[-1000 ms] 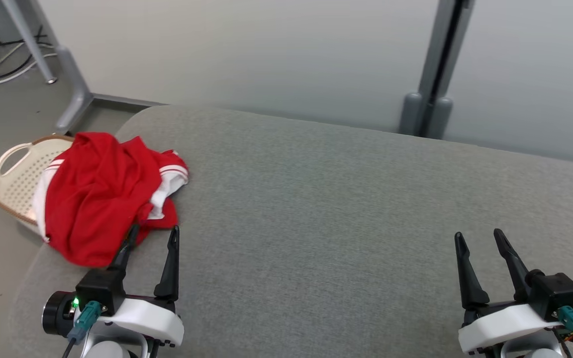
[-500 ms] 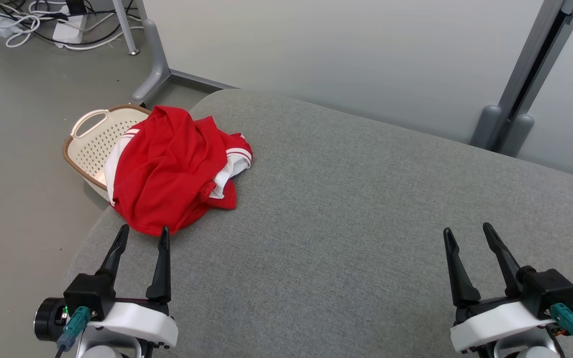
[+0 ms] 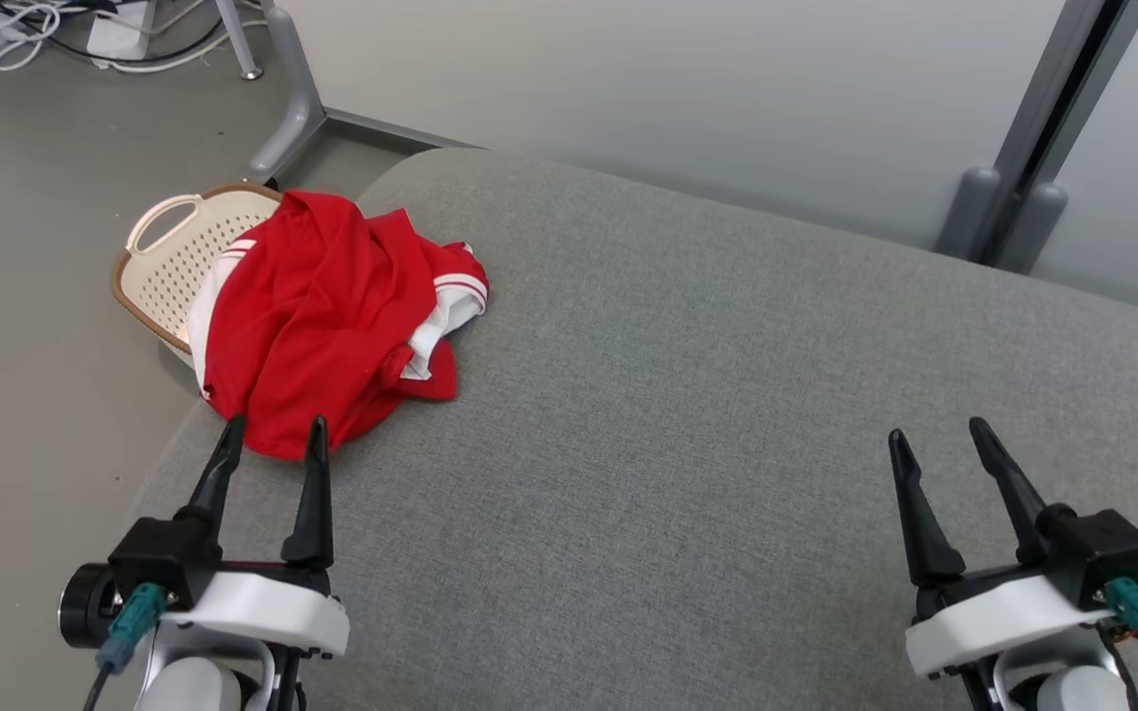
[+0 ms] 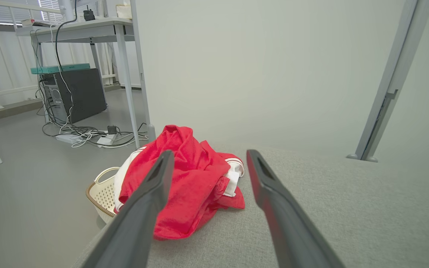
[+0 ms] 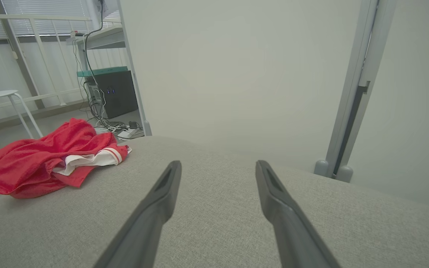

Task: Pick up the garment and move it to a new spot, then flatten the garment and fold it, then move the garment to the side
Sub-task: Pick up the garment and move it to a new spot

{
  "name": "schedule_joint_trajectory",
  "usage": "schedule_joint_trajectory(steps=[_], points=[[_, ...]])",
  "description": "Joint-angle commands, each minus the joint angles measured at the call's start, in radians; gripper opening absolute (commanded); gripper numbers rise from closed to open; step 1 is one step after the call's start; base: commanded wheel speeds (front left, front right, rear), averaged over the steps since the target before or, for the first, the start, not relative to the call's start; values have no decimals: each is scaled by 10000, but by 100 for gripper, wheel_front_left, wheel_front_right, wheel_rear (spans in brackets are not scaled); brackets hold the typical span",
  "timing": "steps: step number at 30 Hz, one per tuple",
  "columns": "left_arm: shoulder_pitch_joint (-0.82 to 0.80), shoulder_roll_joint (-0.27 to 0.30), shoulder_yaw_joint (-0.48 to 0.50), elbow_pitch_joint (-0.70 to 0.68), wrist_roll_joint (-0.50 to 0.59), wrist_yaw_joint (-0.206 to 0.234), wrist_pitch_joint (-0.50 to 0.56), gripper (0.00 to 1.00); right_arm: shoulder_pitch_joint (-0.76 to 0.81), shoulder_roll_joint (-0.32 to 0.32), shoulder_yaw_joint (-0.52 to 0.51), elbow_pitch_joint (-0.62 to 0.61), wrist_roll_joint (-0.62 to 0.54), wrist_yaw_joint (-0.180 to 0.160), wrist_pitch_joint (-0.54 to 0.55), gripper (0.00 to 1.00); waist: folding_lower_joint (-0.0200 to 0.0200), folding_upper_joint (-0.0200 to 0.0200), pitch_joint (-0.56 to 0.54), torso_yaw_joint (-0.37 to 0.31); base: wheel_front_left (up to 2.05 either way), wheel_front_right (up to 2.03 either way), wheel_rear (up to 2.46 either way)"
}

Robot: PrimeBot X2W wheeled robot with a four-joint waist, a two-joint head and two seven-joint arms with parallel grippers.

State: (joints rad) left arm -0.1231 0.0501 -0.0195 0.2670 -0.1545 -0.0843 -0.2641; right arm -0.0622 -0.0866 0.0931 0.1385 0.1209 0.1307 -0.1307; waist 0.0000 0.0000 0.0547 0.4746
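The garment (image 3: pixel 322 326) is red with white parts and a striped white trim. It lies crumpled in a heap at the far left corner of the grey padded surface (image 3: pixel 688 395). Its left part hangs over the edge of the surface and covers a part of the cream basket (image 3: pixel 159 262) with small holes. The basket stands on the floor just beside this corner.

The left gripper (image 3: pixel 275 425) is at the near left of the surface, directly in front of the garment. Its two dark fingers are spread apart and there is nothing between them. In the head view the fingertips reach the near edge of the red heap, but I cannot tell if they touch the cloth or are only above it. In the left wrist view the garment (image 4: pixel 196 182) is straight ahead. The left finger stands in front of its middle, and the right finger points past its right edge, over the bare grey cloth.

The right gripper (image 3: pixel 935 430) is at the near right of the surface, well apart from the garment. Its fingers are also spread wide and hold nothing; under them is only the bare surface. In the right wrist view the garment (image 5: pixel 32 163) lies far to the left of the fingers, with its white part turned toward this gripper.

Behind the surface there is a pale wall with a grey post (image 3: pixel 1033 138).
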Motion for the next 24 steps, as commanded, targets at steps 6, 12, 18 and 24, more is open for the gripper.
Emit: schedule_joint_trajectory(steps=[6,12,18,24], points=[[-1394,15,82,976,-748,36,-5,100,-705,-556,131,-752,-243,1,607,100,0,0,1745,-565,0,0,0],[-3483,114,510,3635,-1109,-173,-5,100,-1345,-1130,237,-1497,-296,1,1108,100,0,0,3349,-1159,0,0,0],[-5021,479,977,6107,-1239,-294,-5,100,-1584,-1280,249,-1689,-257,1,1166,100,0,0,3945,-1557,0,0,0],[-5529,630,1298,6833,-1223,-336,-4,100,-1730,-1279,174,-1614,-221,1,1089,100,0,0,4088,-1649,0,0,0]])
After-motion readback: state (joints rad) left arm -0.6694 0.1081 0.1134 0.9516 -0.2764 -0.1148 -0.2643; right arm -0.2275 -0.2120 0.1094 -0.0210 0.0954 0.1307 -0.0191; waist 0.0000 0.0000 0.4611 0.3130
